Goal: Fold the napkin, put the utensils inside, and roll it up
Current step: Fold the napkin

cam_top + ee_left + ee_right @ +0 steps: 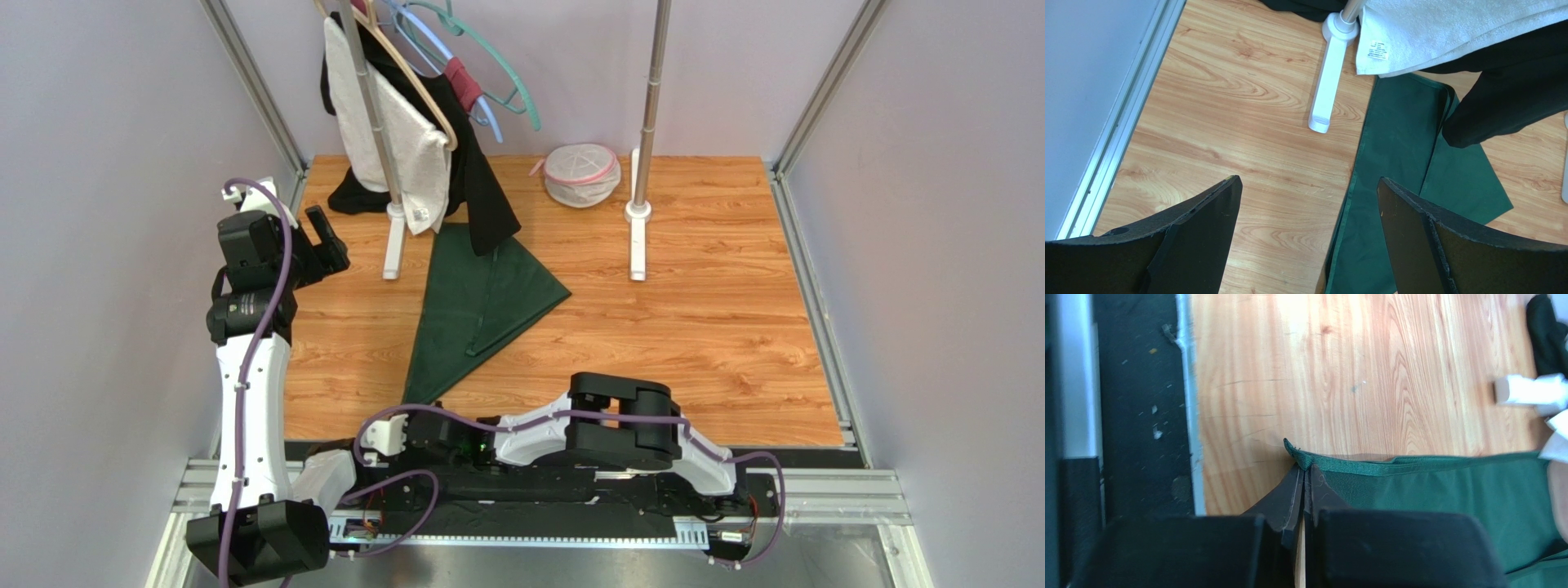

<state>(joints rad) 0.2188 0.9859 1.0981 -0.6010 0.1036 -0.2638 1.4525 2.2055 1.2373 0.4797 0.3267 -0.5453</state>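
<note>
The dark green napkin [478, 306] lies on the wooden table as a long folded triangle, its narrow corner pointing at the near edge. My right gripper [1303, 468] is shut on that near corner, pinching the hemmed edge of the napkin [1444, 490] right at the fingertips. In the top view the right gripper [415, 417] sits low at the napkin's tip. Over bare wood at the far left, my left gripper [321, 239] is wide open and holds nothing. In its own view the left gripper [1309, 180] has the napkin [1407, 159] just to the right. No utensils are in view.
A clothes rack stands on white feet [394, 245] [637, 245] at the back. A white towel [393, 123] and a black garment [485, 196] hang from it over the napkin's far end. A pink-rimmed mesh bag [580, 174] lies at the back wall.
</note>
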